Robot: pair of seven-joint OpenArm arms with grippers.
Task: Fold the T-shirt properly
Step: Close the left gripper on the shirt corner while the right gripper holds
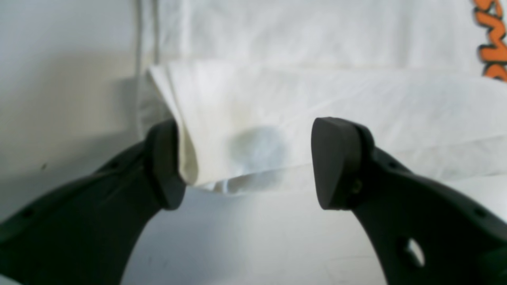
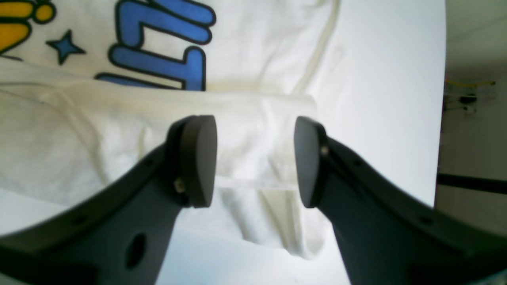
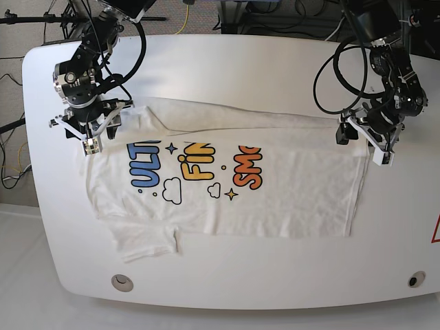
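The white T-shirt [image 3: 275, 199] lies flat on the table, print up, with blue, yellow and orange lettering. Its far long edge is folded over into a band. My left gripper [image 3: 361, 141] is open at the shirt's far right corner. In the left wrist view the gripper [image 1: 249, 164] straddles the folded corner of the T-shirt [image 1: 317, 99], and the cloth touches one finger [image 1: 166, 166]. My right gripper [image 3: 93, 134] is open at the far left corner. In the right wrist view the gripper [image 2: 255, 162] straddles the folded edge of the T-shirt [image 2: 257, 39] without clamping it.
The white table [image 3: 275, 69] has rounded edges, and its right edge shows in the right wrist view [image 2: 439, 118]. One sleeve [image 3: 144, 244] sticks out at the near left. Cables [image 3: 330, 69] hang by the arm on the right. Two round holes [image 3: 122, 282] sit near the front edge.
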